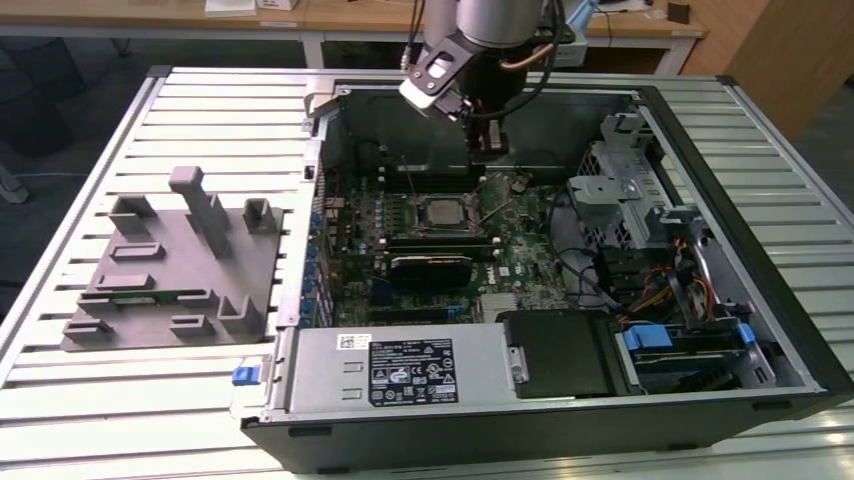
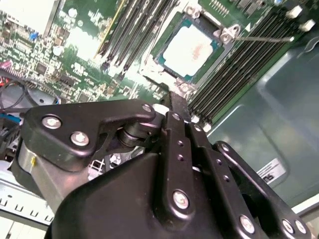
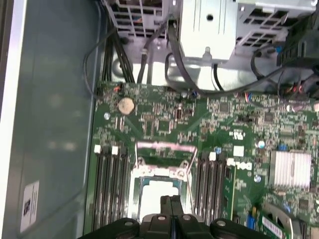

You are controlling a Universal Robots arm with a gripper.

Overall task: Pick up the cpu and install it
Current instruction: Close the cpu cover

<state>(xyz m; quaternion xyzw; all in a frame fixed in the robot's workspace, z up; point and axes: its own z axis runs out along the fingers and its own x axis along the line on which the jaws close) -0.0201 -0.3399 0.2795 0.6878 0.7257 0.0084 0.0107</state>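
Silvery cpu (image 2: pixel 192 49), green motherboard (image 2: pixel 82 47), black tool (image 2: pixel 177 103)

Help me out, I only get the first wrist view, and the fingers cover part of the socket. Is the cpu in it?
Observer: Yes. In the second wrist view the cpu lies flat in the socket, with its whole metal top showing.
Operator: Am I touching it?
Observer: No. In the exterior view the gripper hangs over the board, clear of the cpu.
Operator: Where is the holder?
Observer: The grey holder sits on the slatted table, at the exterior view's left of the open case.
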